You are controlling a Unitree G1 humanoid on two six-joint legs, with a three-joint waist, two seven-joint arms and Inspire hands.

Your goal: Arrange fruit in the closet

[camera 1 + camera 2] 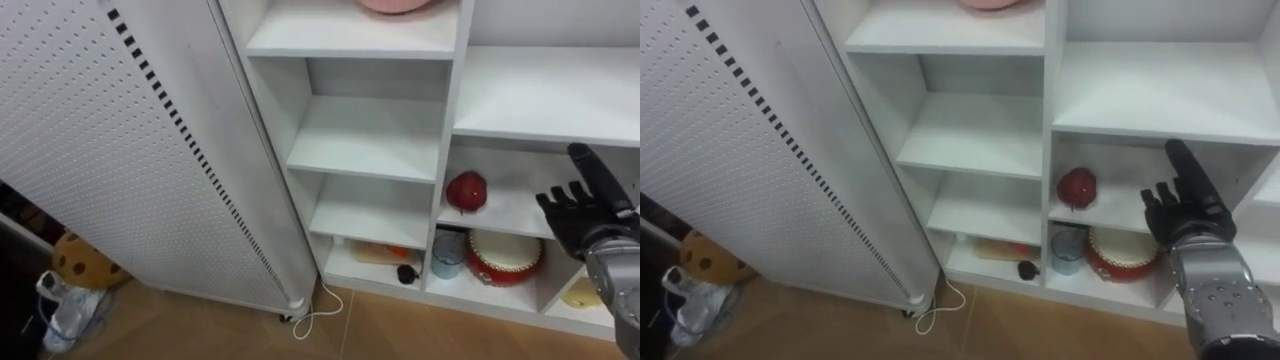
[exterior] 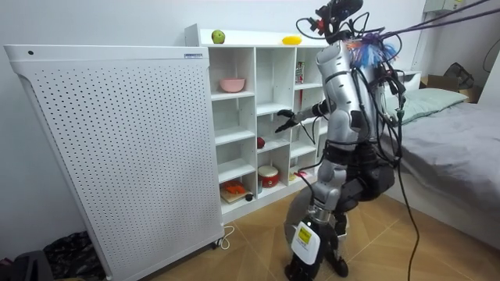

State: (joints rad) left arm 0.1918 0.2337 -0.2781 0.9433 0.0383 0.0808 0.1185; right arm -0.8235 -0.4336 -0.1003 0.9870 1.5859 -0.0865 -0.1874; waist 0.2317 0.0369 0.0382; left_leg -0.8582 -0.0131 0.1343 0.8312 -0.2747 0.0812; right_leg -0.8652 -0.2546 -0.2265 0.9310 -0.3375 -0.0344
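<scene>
A red fruit (image 1: 466,190) lies on a middle shelf of the white closet (image 1: 372,150), in the compartment right of the centre divider. My right hand (image 1: 584,205) hovers open just right of that fruit, at about the shelf's height, fingers stretched toward the closet and holding nothing. In the room view I stand facing the closet with that hand (image 2: 285,119) reaching to the shelves. On the closet's top sit a green apple (image 2: 218,37) and a yellow fruit (image 2: 291,40).
A tall white perforated panel (image 1: 120,150) stands left of the closet. The bottom shelves hold a red round drum (image 1: 505,258), a blue cup (image 1: 448,255) and a flat board (image 1: 375,253). A pink bowl (image 2: 232,83) sits on an upper shelf. A bed (image 2: 457,133) is behind me.
</scene>
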